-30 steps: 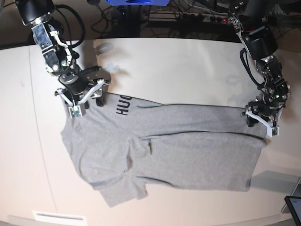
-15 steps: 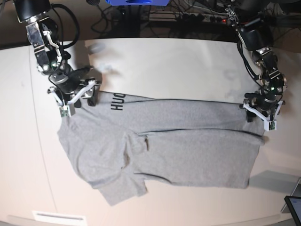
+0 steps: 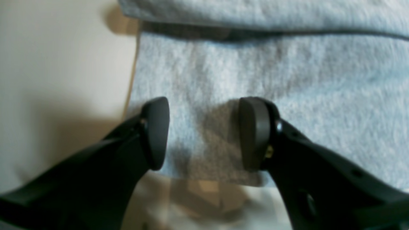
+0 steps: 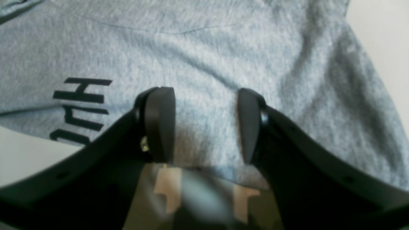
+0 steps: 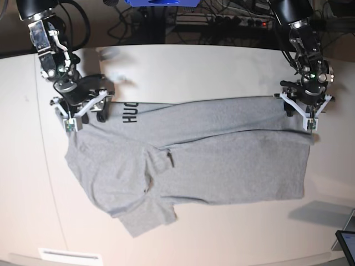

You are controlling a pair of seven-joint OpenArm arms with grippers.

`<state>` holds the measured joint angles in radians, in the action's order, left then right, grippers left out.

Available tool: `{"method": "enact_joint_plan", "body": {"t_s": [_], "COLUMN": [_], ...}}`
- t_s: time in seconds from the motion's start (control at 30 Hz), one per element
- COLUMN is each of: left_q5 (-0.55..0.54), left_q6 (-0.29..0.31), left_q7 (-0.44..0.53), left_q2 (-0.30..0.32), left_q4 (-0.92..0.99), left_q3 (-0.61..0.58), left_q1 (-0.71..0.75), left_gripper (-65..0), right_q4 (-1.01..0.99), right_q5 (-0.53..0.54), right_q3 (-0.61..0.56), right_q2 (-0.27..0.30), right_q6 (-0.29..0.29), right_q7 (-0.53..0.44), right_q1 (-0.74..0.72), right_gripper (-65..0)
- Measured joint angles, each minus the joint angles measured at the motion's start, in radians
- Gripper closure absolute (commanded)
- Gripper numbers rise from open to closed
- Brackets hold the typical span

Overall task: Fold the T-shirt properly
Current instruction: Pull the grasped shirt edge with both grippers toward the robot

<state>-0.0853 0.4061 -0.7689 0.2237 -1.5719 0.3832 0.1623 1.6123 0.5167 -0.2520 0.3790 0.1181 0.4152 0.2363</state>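
Observation:
The light grey T-shirt (image 5: 222, 160) lies spread on the table, its body doubled along a long crease and one sleeve pointing to the near left. Black lettering (image 5: 131, 113) shows near its far left edge. My right gripper (image 5: 91, 111) stands at that far left edge beside the lettering (image 4: 80, 108). Its jaws (image 4: 206, 124) are apart, down over the cloth (image 4: 207, 48). My left gripper (image 5: 299, 111) is at the far right corner. Its jaws (image 3: 203, 134) are also apart, straddling the hem corner of the cloth (image 3: 255, 70).
The cream table (image 5: 211, 72) reaches well beyond the shirt at the back. Cables and a power strip (image 5: 244, 22) run behind its far edge. A dark screen corner (image 5: 346, 244) sits at the near right, and a table seam (image 5: 47, 177) runs down the left.
Both grippers have moved toward the far side of the table, and the shirt's far edge has travelled with them. The cloth now lies flatter and more stretched out.

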Motion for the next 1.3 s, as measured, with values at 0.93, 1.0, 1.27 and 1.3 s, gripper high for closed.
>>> {"method": "enact_joint_plan", "body": {"t_s": [0.93, 1.0, 1.27, 1.3], "left_q5": [-0.014, -0.02, -0.048, -0.048], "left_q6": [0.014, 0.014, 0.022, 0.029], "left_q7": [0.004, 0.006, 0.021, 0.02], "left_q2": [-0.026, -0.029, -0.044, -0.046], "left_q4": [-0.13, -0.133, -0.136, -0.136], "left_q3": [0.079, 0.079, 0.131, 0.143], "left_q1": [0.185, 0.193, 0.22, 0.22], "left_gripper": [-34.1, -34.1, -34.1, -34.1], "right_q4": [0.096, 0.113, 0.127, 0.13], "right_q5": [-0.023, -0.021, -0.064, -0.069], "right_q3": [0.008, 0.003, 0.005, 0.005], "right_q2": [0.063, 0.061, 0.018, 0.017], "right_q6": [0.069, 0.134, 0.191, 0.19], "right_q7": [-0.047, -0.04, -0.05, -0.05], "right_q1": [0.158, 0.172, 0.201, 0.207], "right_gripper": [-31.0, -31.0, -31.0, -31.0]}}
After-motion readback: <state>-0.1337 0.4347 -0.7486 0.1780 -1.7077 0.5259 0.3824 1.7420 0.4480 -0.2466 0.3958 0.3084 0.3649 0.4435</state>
